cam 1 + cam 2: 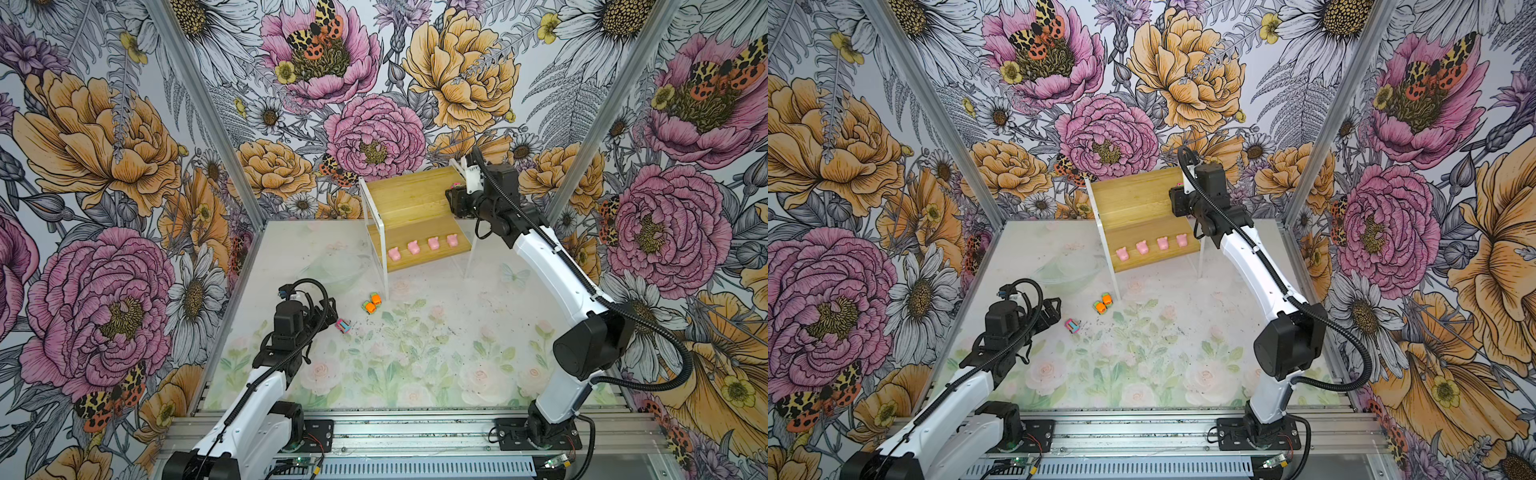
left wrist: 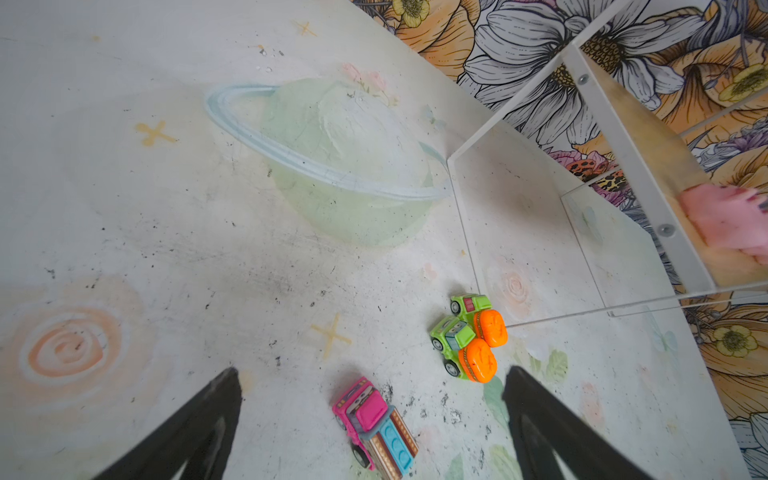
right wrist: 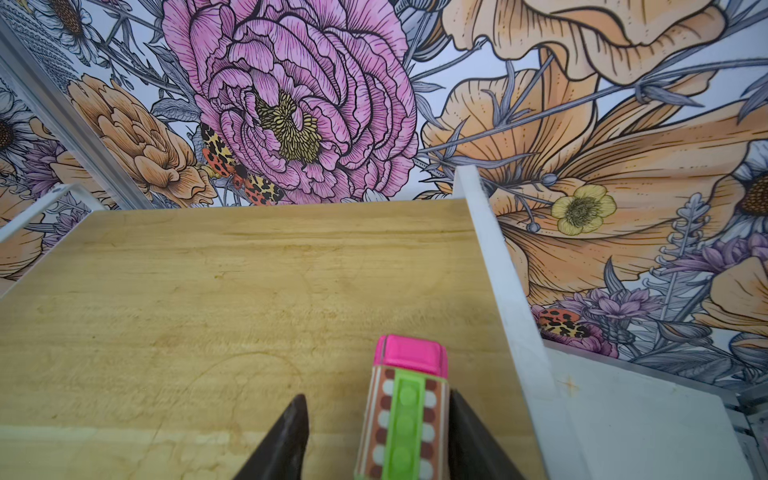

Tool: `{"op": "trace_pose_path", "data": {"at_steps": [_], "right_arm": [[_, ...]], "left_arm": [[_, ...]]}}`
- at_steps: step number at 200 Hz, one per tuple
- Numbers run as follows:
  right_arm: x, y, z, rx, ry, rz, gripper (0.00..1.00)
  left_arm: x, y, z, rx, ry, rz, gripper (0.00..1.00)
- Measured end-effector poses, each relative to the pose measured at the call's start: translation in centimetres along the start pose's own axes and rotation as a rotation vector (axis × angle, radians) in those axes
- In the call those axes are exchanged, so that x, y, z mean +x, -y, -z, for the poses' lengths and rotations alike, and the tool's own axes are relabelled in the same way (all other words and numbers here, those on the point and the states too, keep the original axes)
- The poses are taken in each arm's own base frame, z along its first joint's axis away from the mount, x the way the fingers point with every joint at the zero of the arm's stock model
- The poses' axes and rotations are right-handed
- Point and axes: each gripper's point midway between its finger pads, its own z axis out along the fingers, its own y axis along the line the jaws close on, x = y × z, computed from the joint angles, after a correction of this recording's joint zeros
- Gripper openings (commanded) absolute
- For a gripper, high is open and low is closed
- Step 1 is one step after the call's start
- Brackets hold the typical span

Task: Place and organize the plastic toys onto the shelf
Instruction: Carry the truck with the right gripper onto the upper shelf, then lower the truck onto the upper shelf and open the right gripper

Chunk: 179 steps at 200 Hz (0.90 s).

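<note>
On the shelf's (image 1: 409,199) lower board, in both top views, four pink pig figures (image 1: 433,243) stand in a row, apart from one another. The upper board is bare except at its right end. There the right gripper (image 1: 455,190) reaches in, and its arm hides that corner and part of the step below. A sliver of the pink car with the green top (image 1: 456,183) shows beside it. On the table (image 1: 415,365), two orange-and-green cars (image 1: 372,303) lie touching each other, just in front of the shelf's left front leg. The pink car with the teal bed (image 1: 343,326) lies near them, just beside the left gripper (image 1: 328,309).

From the left wrist, the left gripper (image 2: 372,370) has its fingers spread wide over the table and holds nothing. The pink car with the teal bed (image 2: 374,424) lies between them, touching neither. The orange-and-green cars (image 2: 469,332) sit close to one finger, with the white frame leg (image 2: 463,216) rising right behind them. A printed planet (image 2: 345,162) marks the mat beyond.

From the right wrist, the right gripper (image 3: 376,397) has its fingers parted. The pink car with the green top (image 3: 405,415) is over the upper board (image 3: 249,291), against one finger and clear of the other. The white side rail (image 3: 498,270) runs close alongside. Whether its wheels rest on the wood cannot be told.
</note>
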Motion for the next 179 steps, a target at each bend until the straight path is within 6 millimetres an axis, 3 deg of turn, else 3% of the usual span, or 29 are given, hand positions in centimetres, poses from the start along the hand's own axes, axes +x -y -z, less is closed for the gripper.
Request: {"op": "trace_pose_path", "data": {"at_steps": [43, 129, 179], "right_arm": [[0.0, -0.1, 0.5, -0.007, 0.002, 0.007, 0.61], [-0.3, -0.6, 5.6, -0.024, 0.039, 0.014, 0.70], [0.0, -0.1, 4.6, -0.029, 0.035, 0.015, 0.67]], "left_arm": [[0.3, -0.2, -0.2, -0.006, -0.011, 0.000, 0.99], [0.5, 0.0, -0.5, -0.001, -0.018, -0.005, 0.99], [0.9, 0.6, -0.7, 0.014, -0.030, -0.016, 0.99]]}}
